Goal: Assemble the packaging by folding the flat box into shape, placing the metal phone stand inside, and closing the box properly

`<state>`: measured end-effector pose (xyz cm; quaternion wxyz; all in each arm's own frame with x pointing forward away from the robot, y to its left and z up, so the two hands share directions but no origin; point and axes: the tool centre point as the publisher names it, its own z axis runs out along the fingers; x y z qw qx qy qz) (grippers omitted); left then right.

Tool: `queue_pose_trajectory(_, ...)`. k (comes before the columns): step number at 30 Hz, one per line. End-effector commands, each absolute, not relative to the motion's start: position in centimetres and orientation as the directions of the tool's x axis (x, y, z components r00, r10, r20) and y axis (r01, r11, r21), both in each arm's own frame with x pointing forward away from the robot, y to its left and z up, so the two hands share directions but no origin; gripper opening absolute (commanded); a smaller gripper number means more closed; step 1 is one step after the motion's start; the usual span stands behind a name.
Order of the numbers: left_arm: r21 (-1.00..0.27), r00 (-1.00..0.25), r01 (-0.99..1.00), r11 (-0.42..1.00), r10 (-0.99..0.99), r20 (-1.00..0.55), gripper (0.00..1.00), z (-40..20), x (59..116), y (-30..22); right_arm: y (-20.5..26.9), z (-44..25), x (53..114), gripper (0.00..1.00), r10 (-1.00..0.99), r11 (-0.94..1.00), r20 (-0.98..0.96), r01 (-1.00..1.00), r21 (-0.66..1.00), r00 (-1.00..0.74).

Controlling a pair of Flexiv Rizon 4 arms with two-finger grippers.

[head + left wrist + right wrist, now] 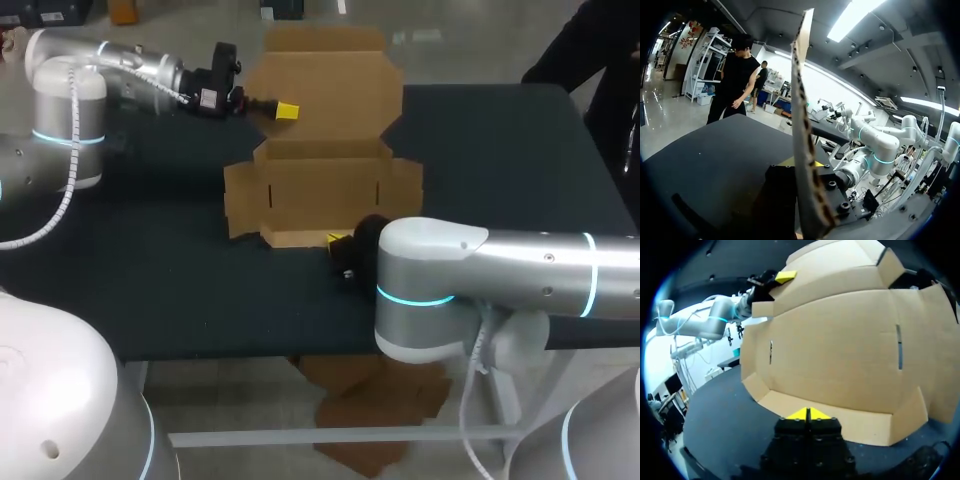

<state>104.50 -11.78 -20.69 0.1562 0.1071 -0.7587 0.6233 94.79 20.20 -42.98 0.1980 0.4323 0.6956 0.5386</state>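
Jaws clamped on corrugated cardboard box [325,185] flap at left gripper [285,110], together at right gripper [809,413]

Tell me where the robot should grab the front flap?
Probably the free long edge of the front flap, at its middle, from the near side where the right gripper sits. It is thin and creased off the box, so a pinch fits both faces.

The bench [140,270] has a dark, matte top that spans most of the head view from side to side. Its near edge runs straight across, and its far right corner shows against the pale floor. In both wrist views the same top appears as a plain dark surface, with a faint sheen from the ceiling lights.
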Motion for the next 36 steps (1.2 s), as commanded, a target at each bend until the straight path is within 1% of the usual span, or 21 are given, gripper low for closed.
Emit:
queue_pose_trajectory(1,-0.919,-0.933,-0.344,0.193,0.039,0.358,0.0,-20.7,103.7,-11.5,20.5,-43.7,95.0,0.0,0.819,0.045,0.187,0.387,0.921,-0.542)
queue_pose_trajectory(21,-0.941,-0.953,-0.277,0.193,0.07,0.295,0.0,-20.5,98.8,-12.6,20.5,-43.7,95.0,0.0,0.819,0.045,0.187,0.387,0.921,-0.542)
queue_pose_trajectory(36,-0.927,-0.936,-0.32,0.194,0.088,0.342,0.0,-21.2,96.4,-12.8,20.5,-43.7,95.0,0.0,0.819,0.045,0.187,0.387,0.921,-0.542)
